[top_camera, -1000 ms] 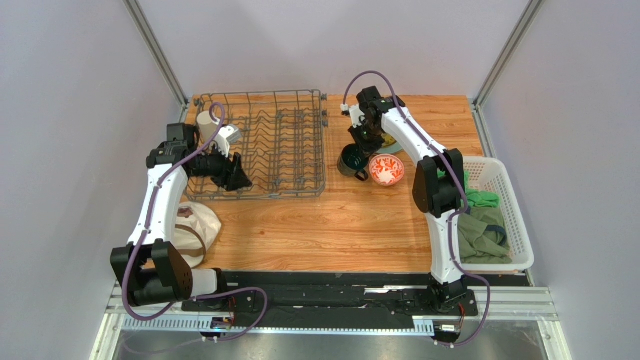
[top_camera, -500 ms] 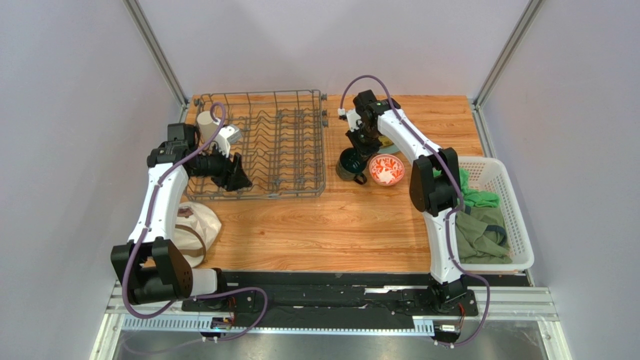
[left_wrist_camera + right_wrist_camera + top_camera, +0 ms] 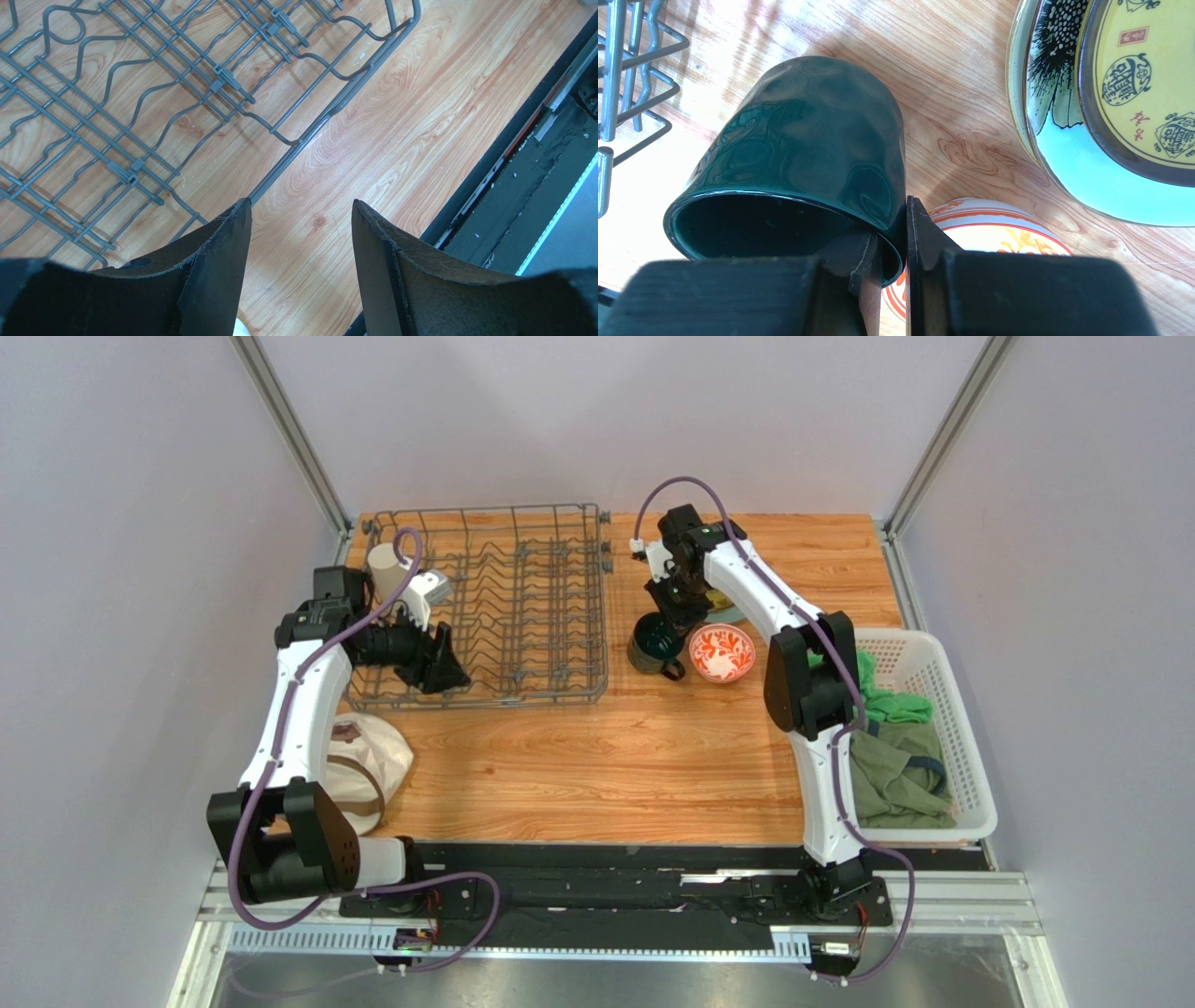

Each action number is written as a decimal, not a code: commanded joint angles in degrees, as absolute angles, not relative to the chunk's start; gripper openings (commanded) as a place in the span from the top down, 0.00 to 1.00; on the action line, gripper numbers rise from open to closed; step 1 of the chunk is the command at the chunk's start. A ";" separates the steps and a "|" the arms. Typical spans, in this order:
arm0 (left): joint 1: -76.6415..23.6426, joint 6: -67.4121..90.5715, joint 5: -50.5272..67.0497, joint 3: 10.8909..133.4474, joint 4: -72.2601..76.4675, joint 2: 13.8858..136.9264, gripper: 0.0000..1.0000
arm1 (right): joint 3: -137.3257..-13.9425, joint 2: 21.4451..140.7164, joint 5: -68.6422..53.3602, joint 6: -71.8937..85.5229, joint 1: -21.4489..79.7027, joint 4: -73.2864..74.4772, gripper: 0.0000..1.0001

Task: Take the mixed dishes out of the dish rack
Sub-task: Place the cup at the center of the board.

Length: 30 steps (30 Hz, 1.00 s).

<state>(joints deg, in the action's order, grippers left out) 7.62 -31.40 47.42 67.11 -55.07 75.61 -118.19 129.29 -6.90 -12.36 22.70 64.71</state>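
Observation:
My right gripper (image 3: 892, 238) is shut on the rim of the dark green mug (image 3: 801, 161), one finger inside and one outside. The mug (image 3: 650, 639) is tilted just right of the dish rack (image 3: 519, 602), beside the small red-and-white bowl (image 3: 723, 653). The yellow-and-dark patterned plate (image 3: 1144, 84) lies on the pale green plate (image 3: 1102, 182) on the table behind. A beige cup (image 3: 383, 569) stands in the rack's far left corner. My left gripper (image 3: 446, 669) hangs open over the rack's near left corner (image 3: 175, 105), with nothing between its fingers (image 3: 224, 266).
A white slotted basket (image 3: 954, 714) with green cloths (image 3: 898, 777) sits at the right edge. A cream cloth bundle (image 3: 368, 753) lies near the left arm. The table's black front rail (image 3: 533, 140) runs well in front of the left gripper.
My right arm has drifted slightly left with the mug in its grip. The left arm has not moved.

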 commanded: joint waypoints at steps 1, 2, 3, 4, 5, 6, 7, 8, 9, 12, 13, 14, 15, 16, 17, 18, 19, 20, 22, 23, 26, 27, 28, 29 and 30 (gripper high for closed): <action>7.91 -33.22 48.16 68.20 -55.20 75.32 0.37 | -120.94 128.85 -7.21 -12.13 23.03 64.34 0.87; 8.00 -33.22 48.16 68.12 -55.11 75.24 0.37 | -120.85 128.93 -7.21 -12.22 23.03 64.42 0.87; 8.00 -33.22 48.16 67.85 -55.02 75.15 0.37 | -120.76 128.94 -7.12 -12.13 23.03 64.34 0.87; 8.00 -33.31 48.16 67.85 -55.11 75.15 0.37 | -120.67 128.94 -7.21 -12.22 23.11 64.42 0.87; 8.00 -33.40 48.08 67.76 -55.11 75.15 0.37 | -120.67 129.02 -7.21 -12.22 23.12 64.42 0.87; 8.00 -33.22 48.08 67.59 -55.11 74.97 0.37 | -120.59 129.02 -7.03 -12.30 23.12 64.34 0.87; 8.00 -33.31 48.08 67.50 -55.02 75.14 0.37 | -120.41 129.02 -7.03 -12.30 23.12 64.34 0.87; 7.91 -33.31 48.16 67.50 -55.02 75.06 0.37 | -120.50 129.02 -7.03 -12.22 23.12 64.34 0.87; 8.00 -33.31 48.25 67.33 -54.93 75.06 0.37 | -120.50 129.02 -7.03 -12.30 23.12 64.25 0.87; 8.00 -33.22 48.52 66.97 -54.76 74.97 0.37 | -120.32 129.11 -7.21 -12.22 23.20 64.25 0.87; 8.00 -33.22 48.69 66.97 -54.76 75.06 0.37 | -120.32 129.11 -7.21 -12.22 23.12 64.16 0.87; 7.91 -33.22 48.69 66.97 -54.67 75.06 0.37 | -120.32 129.20 -7.12 -12.30 23.20 64.16 0.87; 8.00 -33.22 48.60 66.97 -54.75 75.15 0.37 | -120.24 129.20 -7.03 -12.30 23.20 64.16 0.87; 8.00 -33.22 48.60 66.89 -54.67 75.15 0.37 | -120.23 129.20 -7.03 -12.30 23.12 64.07 0.87; 8.00 -33.31 48.60 66.80 -54.67 75.23 0.37 | -120.23 129.37 -6.94 -12.30 23.20 64.07 0.87; 8.00 -33.31 48.69 66.88 -54.67 75.23 0.37 | -120.23 129.37 -6.86 -12.39 23.12 64.07 0.87; 8.00 -33.31 48.69 66.88 -54.67 75.23 0.37 | -120.23 129.46 -6.77 -12.39 23.12 64.07 0.87; 8.00 -33.31 48.69 66.80 -54.67 75.23 0.37 | -120.23 129.46 -6.77 -12.48 23.12 64.07 0.87; 8.00 -33.31 48.69 66.80 -54.67 75.32 0.37 | -120.23 129.73 -6.68 -12.39 23.12 64.07 0.87; 8.09 -33.31 48.60 66.80 -54.67 75.24 0.37 | -120.15 129.73 -6.68 -12.48 23.12 64.07 0.87; 8.00 -33.40 48.69 66.71 -54.76 75.32 0.37 | -119.97 129.81 -6.68 -12.57 23.20 64.07 0.87; 8.00 -33.40 48.60 66.62 -54.76 75.24 0.37 | -119.97 129.90 -6.59 -12.66 23.20 64.07 0.87; 8.00 -33.40 48.78 66.62 -54.76 75.23 0.37 | -119.97 129.90 -6.42 -12.57 23.20 64.16 0.85; 8.00 -33.40 48.78 66.62 -54.76 75.23 0.37 | -119.88 129.90 -6.33 -12.57 23.29 64.07 0.84; 7.91 -33.49 48.69 66.53 -54.67 75.32 0.37 | -119.80 129.90 -6.33 -12.66 23.12 64.07 0.84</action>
